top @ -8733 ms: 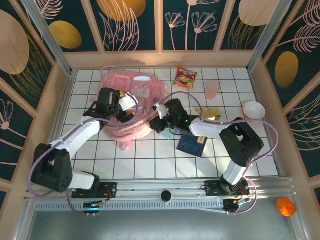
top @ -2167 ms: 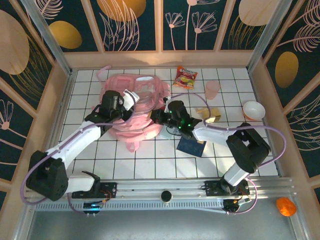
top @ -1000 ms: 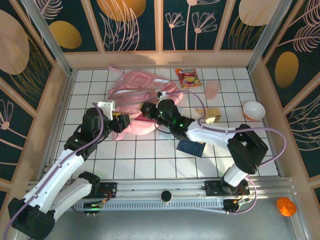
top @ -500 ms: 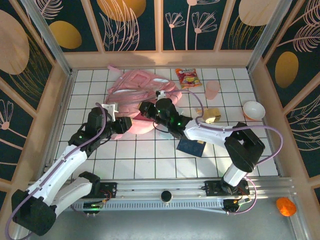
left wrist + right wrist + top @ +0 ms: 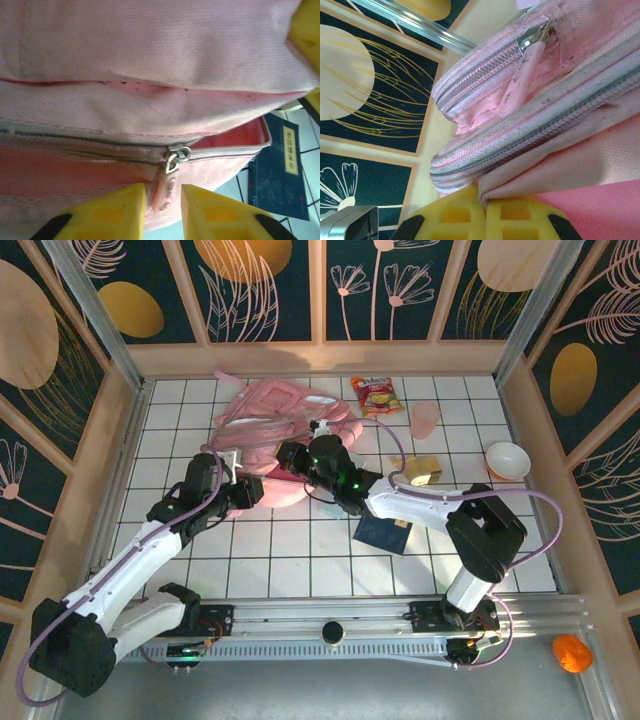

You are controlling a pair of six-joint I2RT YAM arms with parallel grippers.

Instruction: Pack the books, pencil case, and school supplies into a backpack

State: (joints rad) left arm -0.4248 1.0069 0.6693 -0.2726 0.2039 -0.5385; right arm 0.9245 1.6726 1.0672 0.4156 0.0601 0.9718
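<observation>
The pink backpack (image 5: 285, 420) lies at the back of the table, its zipper line (image 5: 90, 145) running across the left wrist view. My left gripper (image 5: 248, 490) is at its near edge. The yellow fingers (image 5: 110, 210) stand a little apart around the pink zipper pull (image 5: 167, 192), with a gap on each side. My right gripper (image 5: 287, 454) is shut on a fold of backpack fabric (image 5: 520, 180). The navy book (image 5: 383, 533) lies flat to the right, also seen past the bag's edge (image 5: 280, 175). A pale yellow block (image 5: 426, 471) sits beyond it. The pencil case is hidden.
A red-orange snack packet (image 5: 372, 395) and a pink cup (image 5: 425, 418) stand at the back right, with a white bowl (image 5: 507, 459) near the right wall. Wooden walls close in the tiled table. Bare tiles lie in front of the backpack.
My left gripper moved to the backpack's near edge and its jaws narrowed around the zipper pull. The right gripper kept its hold on the fabric, shifting slightly left.
</observation>
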